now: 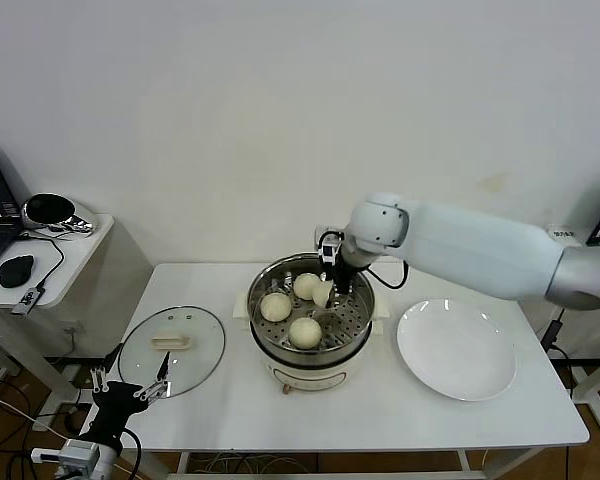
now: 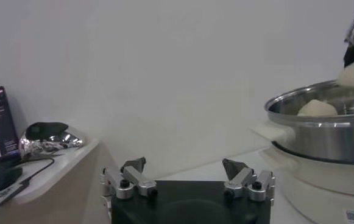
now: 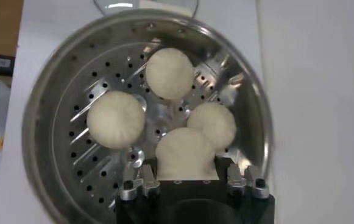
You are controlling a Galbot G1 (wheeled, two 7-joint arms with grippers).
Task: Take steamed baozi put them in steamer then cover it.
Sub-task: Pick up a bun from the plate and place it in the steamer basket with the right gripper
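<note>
Left of the steamer (image 1: 310,325), past the table's (image 1: 230,400) front corner, the left gripper (image 1: 130,384) waits with its fingers spread wide and empty. Just beyond it the cover (image 1: 172,349) lies flat on the table beside the steamer. Three steamed baozi (image 3: 116,119) rest on the steamer's perforated tray (image 3: 91,170). A fourth baozi (image 3: 186,153) is pinched between the fingers of the right gripper (image 3: 187,181), held above the tray's rear right part. Right of the steamer sits a white plate (image 1: 456,350).
</note>
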